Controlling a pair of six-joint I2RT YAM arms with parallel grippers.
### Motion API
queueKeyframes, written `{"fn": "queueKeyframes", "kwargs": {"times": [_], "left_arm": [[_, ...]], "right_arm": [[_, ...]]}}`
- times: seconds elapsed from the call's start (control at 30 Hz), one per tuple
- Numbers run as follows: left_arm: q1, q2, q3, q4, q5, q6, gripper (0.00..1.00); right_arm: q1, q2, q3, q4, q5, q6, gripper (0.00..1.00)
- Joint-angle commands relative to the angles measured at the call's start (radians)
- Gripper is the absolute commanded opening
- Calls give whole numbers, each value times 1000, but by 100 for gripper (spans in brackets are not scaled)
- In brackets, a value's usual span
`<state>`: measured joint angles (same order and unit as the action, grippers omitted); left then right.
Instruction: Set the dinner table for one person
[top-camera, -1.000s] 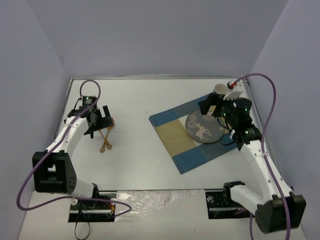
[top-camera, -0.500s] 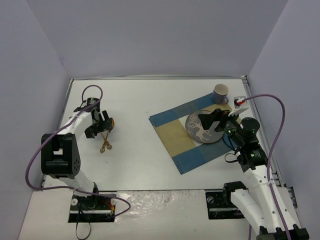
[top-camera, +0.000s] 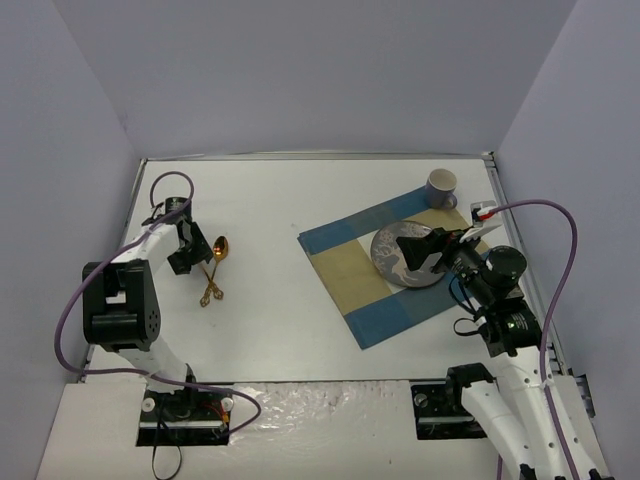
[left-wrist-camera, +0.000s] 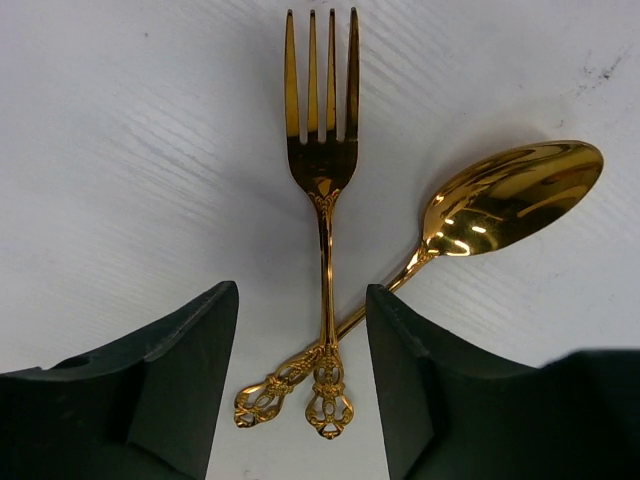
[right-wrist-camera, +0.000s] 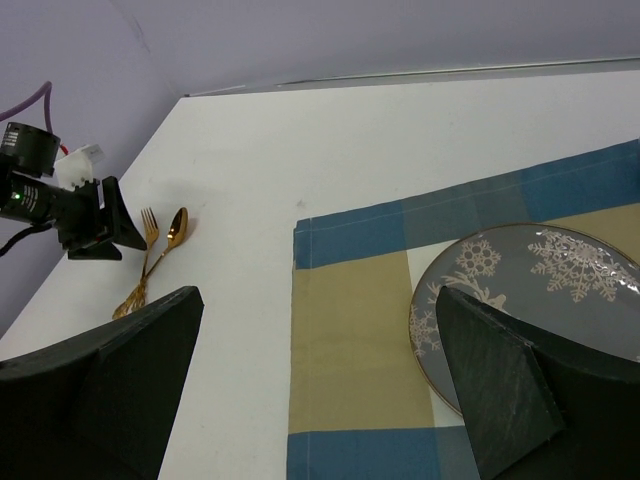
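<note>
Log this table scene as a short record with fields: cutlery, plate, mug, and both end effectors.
Cutlery: gold fork and spoon, handles crossed, on the bare dinner table, left side
Plate: snowflake-patterned, on the placemat
Mug: at the placemat's far edge
Left end effector: open, fingers astride the cutlery handles
Right end effector: open, empty, over the plate

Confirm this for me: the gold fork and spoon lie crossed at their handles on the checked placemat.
Not right. The fork and spoon do cross at their handles, but on the bare white dinner table, well left of the placemat; the top external view shows it.
</note>
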<state>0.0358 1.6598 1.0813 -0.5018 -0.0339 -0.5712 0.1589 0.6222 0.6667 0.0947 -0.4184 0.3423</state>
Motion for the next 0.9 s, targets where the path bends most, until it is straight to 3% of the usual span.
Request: {"fn": "queueKeyframes", "kwargs": {"times": [0.0,0.4,0.57,0.87], "left_arm": [[0,19,15,47,-6,-32,45],[1,67,5,71,-14,-78,21],[1,71,0,67,-15,-82,1],[-38,-57,62,-94,-40,-136,0]], "right_arm": [[10,-13,-4,44,-15,-11,100],[10,-28,-9,17,0,-23,100],[10,-30,-12,13,3,-28,100],[10,-31,34,-4,7,-24,100]]}}
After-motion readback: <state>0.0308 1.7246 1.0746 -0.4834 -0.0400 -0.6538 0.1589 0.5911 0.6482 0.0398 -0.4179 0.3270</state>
